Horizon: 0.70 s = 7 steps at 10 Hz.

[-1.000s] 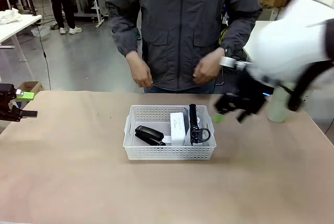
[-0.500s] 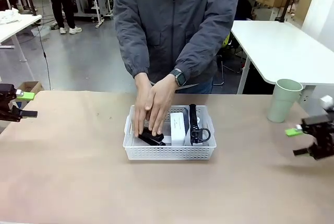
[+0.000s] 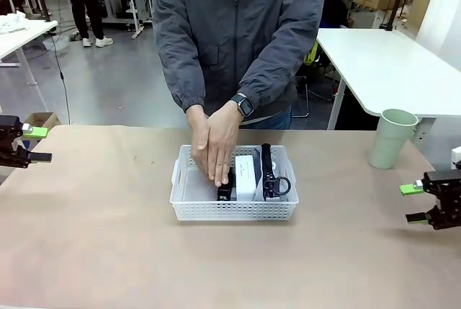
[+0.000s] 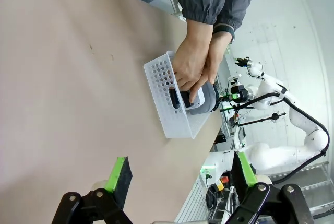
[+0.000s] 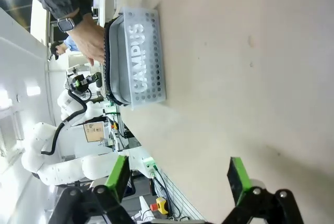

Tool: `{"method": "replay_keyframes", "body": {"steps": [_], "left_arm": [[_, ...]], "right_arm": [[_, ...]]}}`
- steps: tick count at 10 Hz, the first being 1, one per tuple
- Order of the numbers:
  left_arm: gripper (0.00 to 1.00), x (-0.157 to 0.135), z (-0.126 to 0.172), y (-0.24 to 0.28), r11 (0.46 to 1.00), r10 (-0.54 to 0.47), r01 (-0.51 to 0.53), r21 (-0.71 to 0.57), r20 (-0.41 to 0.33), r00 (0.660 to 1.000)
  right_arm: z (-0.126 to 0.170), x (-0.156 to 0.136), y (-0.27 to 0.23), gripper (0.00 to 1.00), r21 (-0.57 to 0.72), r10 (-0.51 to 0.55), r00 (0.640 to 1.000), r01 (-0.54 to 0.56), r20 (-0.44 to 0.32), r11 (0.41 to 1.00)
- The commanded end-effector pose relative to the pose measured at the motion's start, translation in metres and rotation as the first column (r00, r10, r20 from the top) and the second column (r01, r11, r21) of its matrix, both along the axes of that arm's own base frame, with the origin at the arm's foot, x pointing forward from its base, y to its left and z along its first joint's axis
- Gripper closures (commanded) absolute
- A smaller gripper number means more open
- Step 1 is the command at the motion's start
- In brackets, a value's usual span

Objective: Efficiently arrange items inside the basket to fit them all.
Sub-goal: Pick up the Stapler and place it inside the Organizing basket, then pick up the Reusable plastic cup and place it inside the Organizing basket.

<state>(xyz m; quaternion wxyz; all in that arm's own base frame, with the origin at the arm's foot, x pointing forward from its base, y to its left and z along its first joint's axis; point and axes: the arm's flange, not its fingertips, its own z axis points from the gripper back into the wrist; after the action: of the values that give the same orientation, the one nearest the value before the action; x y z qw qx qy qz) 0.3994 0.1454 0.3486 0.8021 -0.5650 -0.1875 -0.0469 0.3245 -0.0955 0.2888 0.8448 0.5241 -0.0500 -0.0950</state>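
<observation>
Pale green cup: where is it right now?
In the front view the pale green cup stands upright on the table, far right side, outside the basket and beyond the right tool.

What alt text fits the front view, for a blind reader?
A person's hands hold a black stapler inside a white basket, beside a white boxy device and a grey pouch. A pale green cup stands outside on the table; left gripper and right gripper are open at the table's sides.
</observation>
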Motion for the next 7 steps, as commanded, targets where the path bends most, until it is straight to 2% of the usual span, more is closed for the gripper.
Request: {"method": "replay_keyframes", "body": {"steps": [1, 7], "left_arm": [[0.00, -0.0017, 0.0024, -0.0005, 1.000, -0.003, 0.003, 0.002, -0.010, 1.000], [0.00, -0.0017, 0.0024, -0.0005, 1.000, -0.003, 0.003, 0.002, -0.010, 1.000]], "right_arm": [[0.0084, -0.0014, -0.0038, 0.00, -0.017, -0.008, 1.000, 0.008, -0.016, 1.000], [0.0084, -0.0014, -0.0038, 0.00, -0.017, -0.008, 1.000, 0.008, -0.016, 1.000]]}}
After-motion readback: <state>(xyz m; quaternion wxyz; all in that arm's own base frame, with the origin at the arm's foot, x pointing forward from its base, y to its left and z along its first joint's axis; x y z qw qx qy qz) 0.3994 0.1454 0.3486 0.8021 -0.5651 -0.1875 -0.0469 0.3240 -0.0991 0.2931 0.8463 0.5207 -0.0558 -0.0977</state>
